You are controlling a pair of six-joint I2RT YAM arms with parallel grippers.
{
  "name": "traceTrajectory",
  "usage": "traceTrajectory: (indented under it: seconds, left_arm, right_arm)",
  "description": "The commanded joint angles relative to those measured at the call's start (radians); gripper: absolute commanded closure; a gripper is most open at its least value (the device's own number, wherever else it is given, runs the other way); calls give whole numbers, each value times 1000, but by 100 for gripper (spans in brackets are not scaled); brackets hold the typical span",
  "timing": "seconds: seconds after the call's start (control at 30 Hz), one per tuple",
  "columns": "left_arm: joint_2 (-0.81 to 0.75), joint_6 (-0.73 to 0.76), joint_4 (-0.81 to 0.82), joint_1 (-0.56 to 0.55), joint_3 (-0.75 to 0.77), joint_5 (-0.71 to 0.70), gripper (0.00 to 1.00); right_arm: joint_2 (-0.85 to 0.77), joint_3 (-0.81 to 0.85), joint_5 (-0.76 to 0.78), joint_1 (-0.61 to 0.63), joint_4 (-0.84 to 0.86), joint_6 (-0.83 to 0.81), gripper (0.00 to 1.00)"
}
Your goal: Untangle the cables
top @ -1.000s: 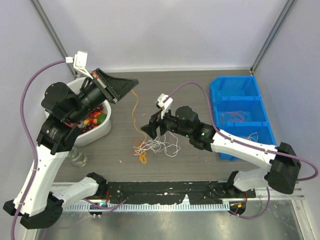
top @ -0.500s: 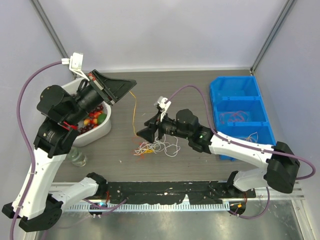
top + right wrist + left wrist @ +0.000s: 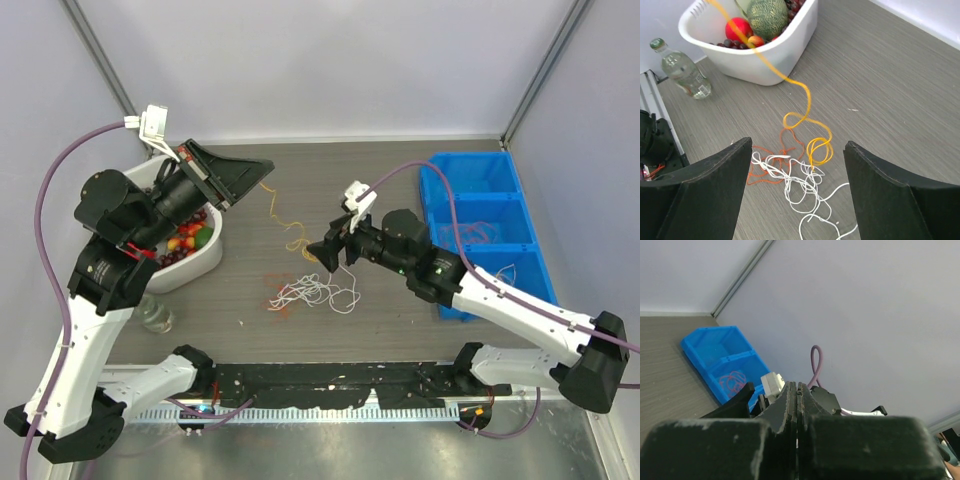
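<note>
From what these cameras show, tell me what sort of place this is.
Probably a robot lab test cell. Plain white panels enclose the table, the left arm and right arm are bolted at its near edge, and staged props lie on it: a blue bin, a fruit basket, tangled cables.

The jaws stand wide apart above the grey desk (image 3: 900,75), with nothing gripped between them. Below the gap lies a tangle of cables: a white cable (image 3: 785,172) in loose loops, an orange cable (image 3: 788,134) snarled into it, and a yellow cable (image 3: 808,102) that coils there, then climbs leftward across a white tub (image 3: 760,60). The tub holds a melon (image 3: 766,17), a red apple (image 3: 738,27) and dark grapes, and a clear bottle (image 3: 685,72) stands just beside its near side.
</note>
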Motion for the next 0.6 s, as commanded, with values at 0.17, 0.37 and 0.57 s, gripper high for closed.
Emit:
traceTrajectory:
  seconds: [0.17, 0.37, 0.57]
  left_arm:
    - [-10, -17, 70, -2, 9, 43, 100]
    - [-27, -16, 50, -4, 11, 39, 100]
    - [-37, 21, -2, -2, 12, 4, 100]
  right_arm:
    - [122, 35, -326, -10, 260, 96, 22]
    - [251, 25, -484, 42, 452, 203, 32]
    - [207, -5, -267, 46, 418, 237, 99]
